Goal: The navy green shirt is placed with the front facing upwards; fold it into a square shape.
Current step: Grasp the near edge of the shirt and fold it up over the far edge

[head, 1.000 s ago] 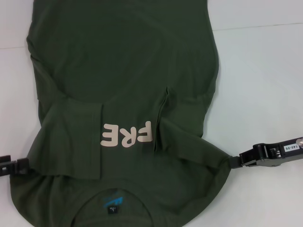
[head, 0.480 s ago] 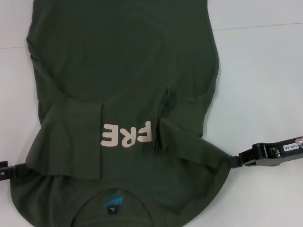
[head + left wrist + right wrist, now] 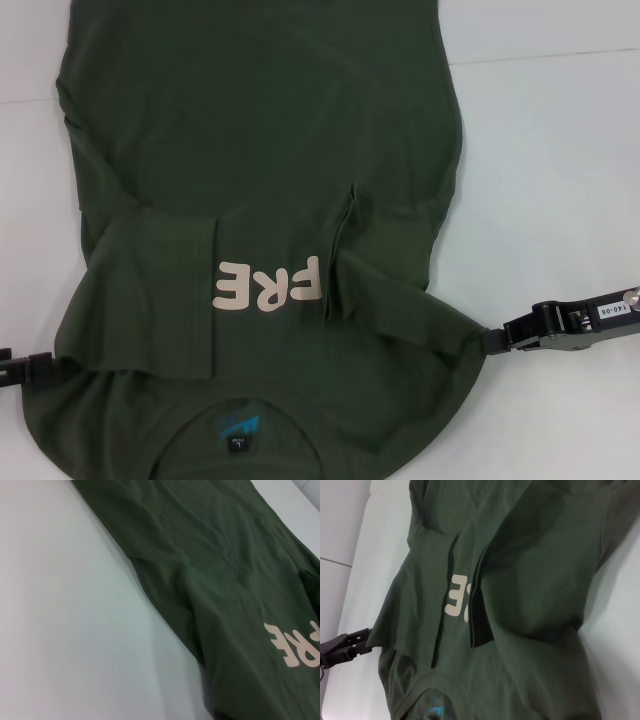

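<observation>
The shirt (image 3: 270,200) lies face up on the white table (image 3: 560,180), collar nearest the robot, hem running off the far edge of the head view. Both sleeves are folded inward over the chest, flanking the pale "FRE" letters (image 3: 268,285); the blue neck label (image 3: 238,425) sits at the near edge.

The right tool (image 3: 490,342) is at the shirt's right shoulder edge, its tips closed on a pinch of cloth that is drawn out into a small point toward it. The left tool (image 3: 40,368) touches the left shoulder edge, its tips partly hidden by the cloth; it does not grip the fabric, but I cannot tell how far it is parted. The right wrist view also shows it (image 3: 350,642) meeting that edge.

The shirt's right side curves inward toward the hem, leaving broad bare table beyond it. On the left only a narrow strip of table shows in the head view, though the left wrist view shows wide open table (image 3: 65,620) beside the cloth's long edge.
</observation>
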Available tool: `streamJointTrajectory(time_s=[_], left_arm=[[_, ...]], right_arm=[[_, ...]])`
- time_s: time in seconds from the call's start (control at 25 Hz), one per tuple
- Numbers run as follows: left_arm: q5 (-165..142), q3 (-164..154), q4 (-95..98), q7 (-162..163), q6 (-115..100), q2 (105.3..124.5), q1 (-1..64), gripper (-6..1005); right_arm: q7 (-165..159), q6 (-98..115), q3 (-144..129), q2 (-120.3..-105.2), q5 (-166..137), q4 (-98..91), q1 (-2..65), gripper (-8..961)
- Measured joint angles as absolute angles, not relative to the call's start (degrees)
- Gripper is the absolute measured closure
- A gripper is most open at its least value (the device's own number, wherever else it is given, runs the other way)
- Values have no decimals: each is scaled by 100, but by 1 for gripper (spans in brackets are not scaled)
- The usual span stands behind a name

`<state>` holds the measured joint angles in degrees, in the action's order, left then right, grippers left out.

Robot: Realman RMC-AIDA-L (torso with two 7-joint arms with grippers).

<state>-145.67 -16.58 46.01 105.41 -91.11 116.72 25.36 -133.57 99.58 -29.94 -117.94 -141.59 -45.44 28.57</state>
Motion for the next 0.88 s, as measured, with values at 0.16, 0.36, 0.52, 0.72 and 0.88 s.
streamJointTrajectory(time_s=[0.16, 0.36, 0.52, 0.72, 0.88], left_arm=[[-14617, -1686, 4587, 10546, -9114, 11672, 2542, 158], [-14625, -1714, 4575, 10547, -9107, 11675, 2550, 158], [-14625, -1721, 4570, 10547, -9105, 11677, 2550, 157], [-14628, -1753, 4562, 10547, -9142, 11688, 2549, 158], [-14631, -1790, 4467, 10547, -9161, 11689, 2598, 157]], right_arm=[[-13354, 9957, -3003, -11794, -14159, -4544, 2857, 925], [-13352, 9954, -2997, -11794, -14159, -4544, 2857, 925], [-13350, 9951, -3002, -11794, -14159, -4544, 2863, 925], [-13342, 9949, -3001, -11794, -14159, -4544, 2865, 925], [-13341, 9948, -2992, -11794, -14159, -4544, 2866, 925]])
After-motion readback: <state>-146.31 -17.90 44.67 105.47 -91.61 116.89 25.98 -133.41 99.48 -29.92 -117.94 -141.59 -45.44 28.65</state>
